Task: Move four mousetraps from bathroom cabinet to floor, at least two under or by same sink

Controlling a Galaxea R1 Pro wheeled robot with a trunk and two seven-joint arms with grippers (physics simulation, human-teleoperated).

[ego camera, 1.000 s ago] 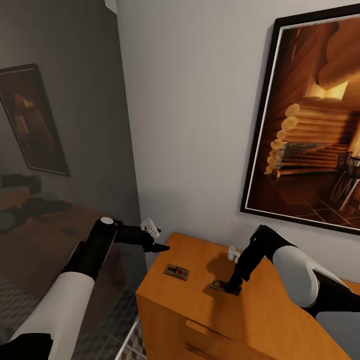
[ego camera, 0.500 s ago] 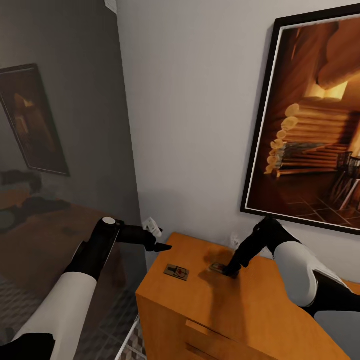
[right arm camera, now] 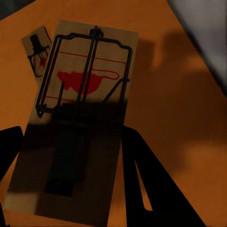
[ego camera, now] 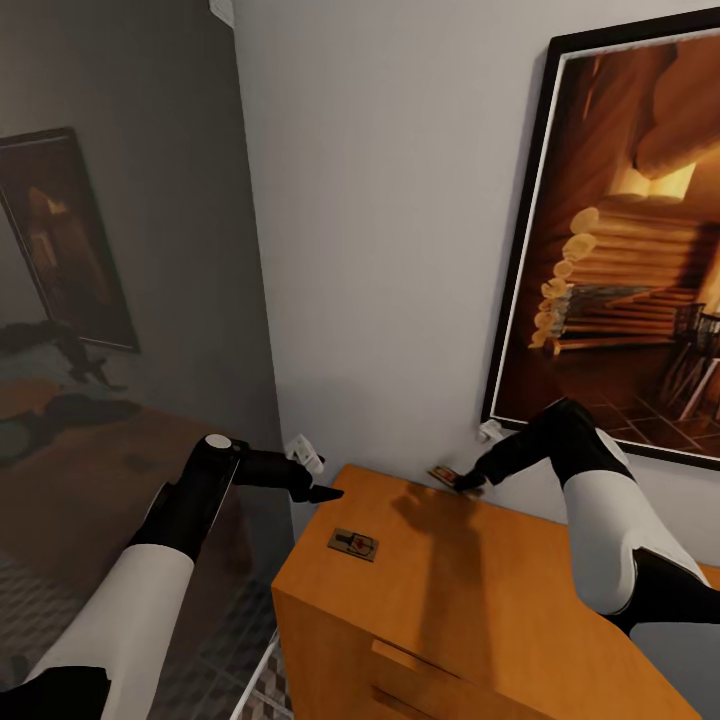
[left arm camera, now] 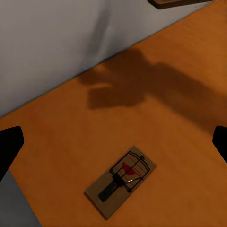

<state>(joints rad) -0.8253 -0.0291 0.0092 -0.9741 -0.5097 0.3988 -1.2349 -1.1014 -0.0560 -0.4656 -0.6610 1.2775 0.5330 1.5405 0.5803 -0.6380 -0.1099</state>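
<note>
The orange-brown cabinet takes up the lower right of the head view. One mousetrap lies flat on its top near the left corner, and it appears again in the wrist views. My right gripper is shut on a second mousetrap, holding it in the air above the back of the cabinet top, close to the wall. My left gripper hovers open just over the cabinet's left corner, above the lying trap, with nothing between its fingers.
A large framed picture hangs on the grey wall behind the cabinet. A dark glass partition stands at the left. Cube-patterned floor tiles show at the lower left, beside the cabinet.
My right gripper has lifted its mousetrap off the cabinet top, up and back toward the wall. The left arm has hardly moved.
</note>
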